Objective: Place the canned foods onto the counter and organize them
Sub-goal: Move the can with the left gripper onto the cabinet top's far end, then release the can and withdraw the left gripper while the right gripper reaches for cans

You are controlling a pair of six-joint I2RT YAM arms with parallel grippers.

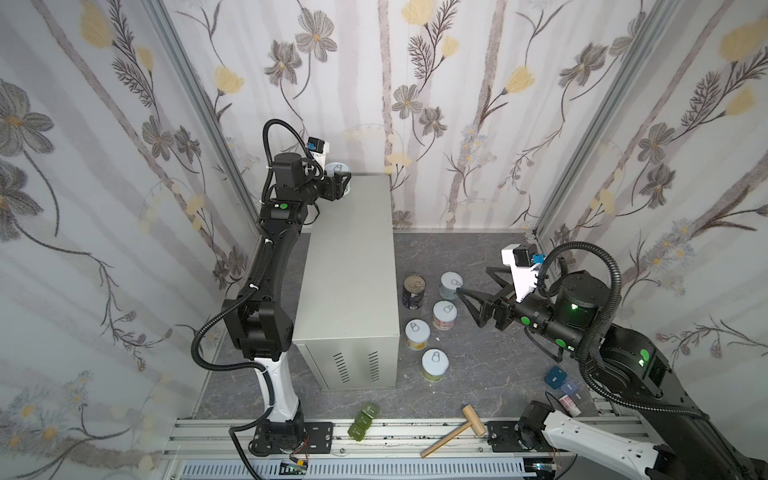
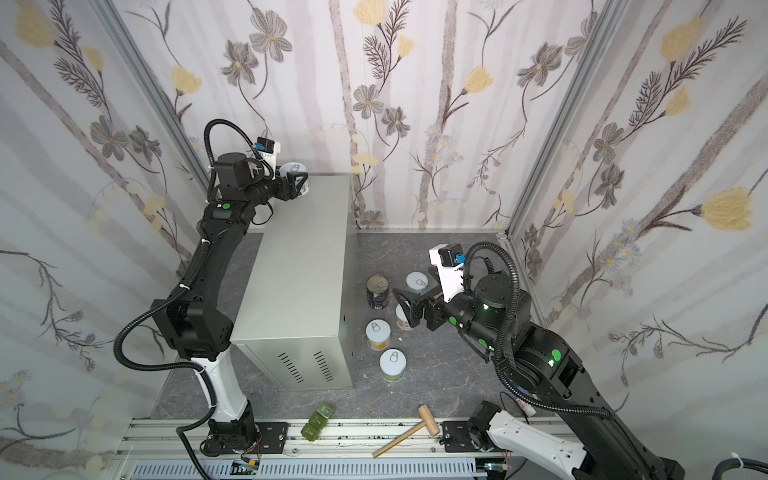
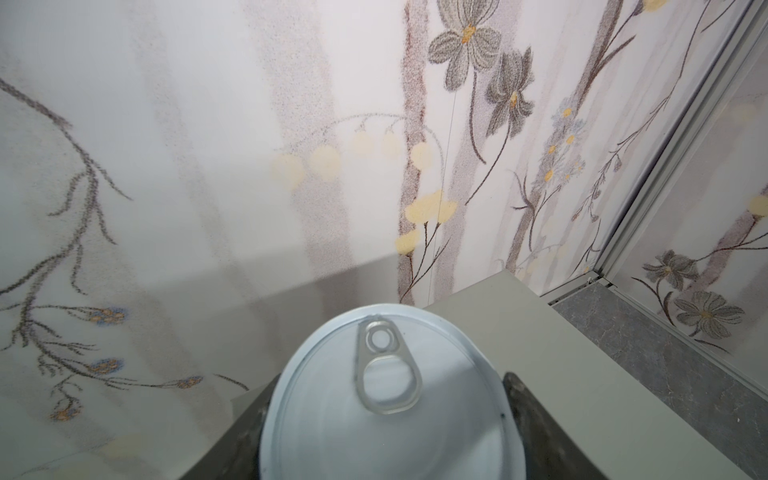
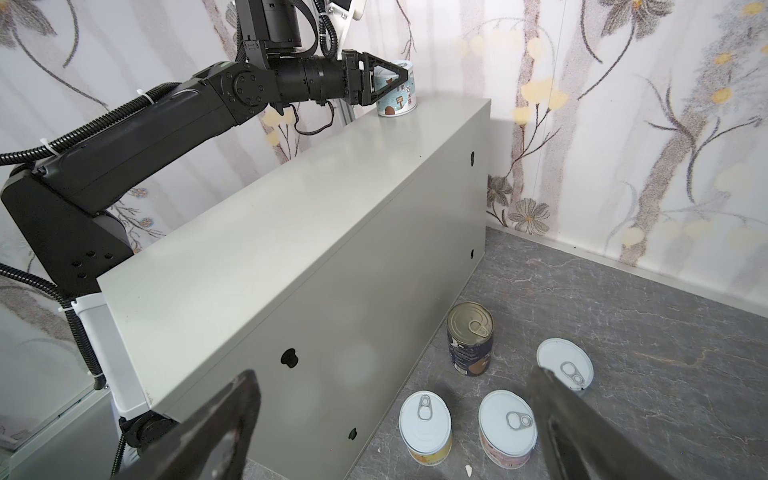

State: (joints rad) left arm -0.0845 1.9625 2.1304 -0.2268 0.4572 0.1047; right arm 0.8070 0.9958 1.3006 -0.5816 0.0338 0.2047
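The left gripper point(image 1: 342, 183) is clamped on a can point(image 4: 398, 95) that stands upright, its base seemingly resting on the surface point(image 1: 349, 257) at the 11 o'clock corner in both top views. It is a short tin with a pale blue-white pull-tab lid and a white-and-teal label with brown print. The right gripper point(image 1: 473, 281), jaws wide apart and holding nothing, hovers over the floor point(image 1: 498, 374) at the surface's 3 o'clock, where a taller navy can point(image 1: 414, 292) with a metallic lid and four short, pale-lidded floor cans point(image 1: 417, 333) stand upright.
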